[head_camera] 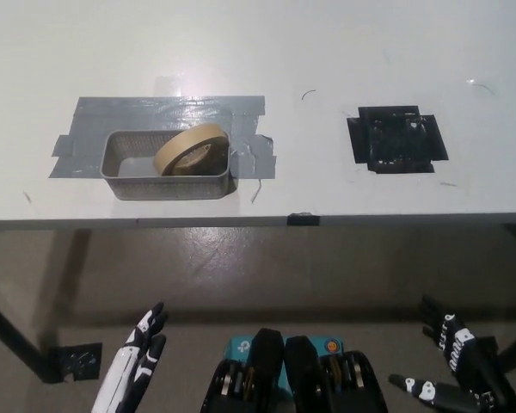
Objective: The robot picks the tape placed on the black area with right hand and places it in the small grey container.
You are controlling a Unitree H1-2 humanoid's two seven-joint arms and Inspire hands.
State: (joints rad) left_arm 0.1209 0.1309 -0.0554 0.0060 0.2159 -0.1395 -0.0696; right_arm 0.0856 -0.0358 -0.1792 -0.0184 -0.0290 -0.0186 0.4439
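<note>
My right robot hand [460, 374] is down at the bottom right corner, below the front edge of the bench [344, 52], over the floor [267, 267]. Fingers are spread apart and it's got nothing in it.

The tape [192, 149] is way off from that robot hand, up and across to my left, on the bench. It's sitting inside the small grey container [120, 179], tilted up on its edge and leaning against the right end of the container, its top rim poking a bit above the wall. The container sits on a patch of grey tape strips [90, 116] stuck to the bench top.

The black area [396, 140] is almost straight ahead of my right robot hand, farther up on the bench. It's well apart from the container, with plain white bench between them.

My left robot hand [136, 370] is resting low at the bottom left, also below the bench edge, fingers stretched out fairly straight and holding nothing. Near it on the floor there's a little dark plate [76, 360] at the foot of a bench leg.
</note>
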